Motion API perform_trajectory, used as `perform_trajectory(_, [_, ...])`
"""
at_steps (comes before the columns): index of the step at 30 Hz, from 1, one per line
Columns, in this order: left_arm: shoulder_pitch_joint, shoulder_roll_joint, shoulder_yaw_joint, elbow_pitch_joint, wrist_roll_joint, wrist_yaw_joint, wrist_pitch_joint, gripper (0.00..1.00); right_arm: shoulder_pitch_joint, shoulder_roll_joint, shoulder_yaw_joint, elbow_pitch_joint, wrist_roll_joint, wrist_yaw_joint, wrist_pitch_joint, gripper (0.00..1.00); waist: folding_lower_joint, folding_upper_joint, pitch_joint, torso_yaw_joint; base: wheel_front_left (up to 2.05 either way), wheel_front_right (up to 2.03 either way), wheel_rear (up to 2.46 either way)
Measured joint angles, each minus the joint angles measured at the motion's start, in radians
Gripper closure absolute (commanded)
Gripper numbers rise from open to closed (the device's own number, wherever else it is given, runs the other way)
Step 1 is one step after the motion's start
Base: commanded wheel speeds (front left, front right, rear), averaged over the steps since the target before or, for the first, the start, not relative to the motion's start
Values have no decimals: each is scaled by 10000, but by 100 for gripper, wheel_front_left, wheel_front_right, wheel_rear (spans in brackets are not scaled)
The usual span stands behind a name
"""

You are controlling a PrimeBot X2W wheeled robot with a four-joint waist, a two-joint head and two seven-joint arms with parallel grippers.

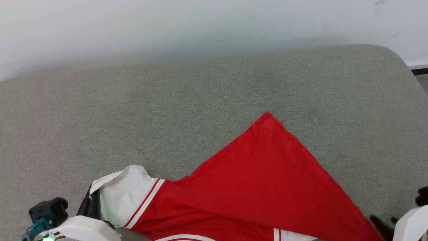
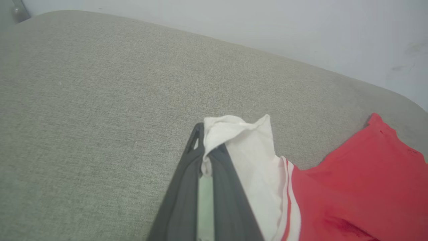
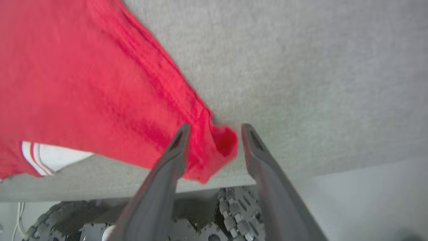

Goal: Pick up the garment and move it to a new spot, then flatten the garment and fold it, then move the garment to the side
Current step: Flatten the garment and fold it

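Plainly red, the garment (image 1: 260, 187) shows red-white striped sleeve trim (image 1: 145, 203).

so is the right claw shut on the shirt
No, the right claw stands open, with a corner of the shirt lying loose in the gap.

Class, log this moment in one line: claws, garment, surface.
left claw: shut on white sleeve | right claw: open, red corner between fingers | garment: lying on grey cushion
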Motion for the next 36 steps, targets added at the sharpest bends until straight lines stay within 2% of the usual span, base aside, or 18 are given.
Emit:
perform_trajectory(1, [0,0,0,0,0,0,0,100,0,0,0,0,0,0,0,0,0,0,0,0,0,0,0])
perform_trajectory(7, [-179,75,-123,-343,128,81,113,100,-1339,-81,-324,364,40,0,-3835,0,1,0,136,86,0,0,0])
perform_trajectory(9, [-307,84,-190,-468,215,92,159,100,-1817,-92,-244,731,134,-2,-4767,0,0,0,221,173,0,0,0])
perform_trajectory(11, [-465,84,-261,-614,305,130,182,100,-2346,-82,-67,1137,253,-2,-5356,0,1,0,334,278,0,0,0])
perform_trajectory(14, [-720,58,-453,-844,470,132,224,100,-3167,-190,380,1785,522,-2,-5519,0,1,0,542,487,0,0,0])
perform_trajectory(19, [-1374,-123,-811,-1110,750,21,192,100,-4563,-1083,1471,2481,1099,-2,-3731,0,2,0,1092,969,0,0,0])
perform_trajectory(25, [-2120,-550,-1237,-1145,1011,-209,-23,100,-6058,-2073,2474,2366,1824,-2,-773,0,3,0,1877,1717,0,0,0])
perform_trajectory(28, [-2528,-788,-1440,-1045,1093,-380,-144,100,-6531,-2376,2932,2236,1871,-2,280,0,3,-1,2262,2137,0,0,0])
perform_trajectory(36, [-3100,-1141,-1636,-531,1160,-633,-468,100,-7189,-2495,3994,2339,2148,-2,1473,0,3,0,3193,2954,0,0,0])
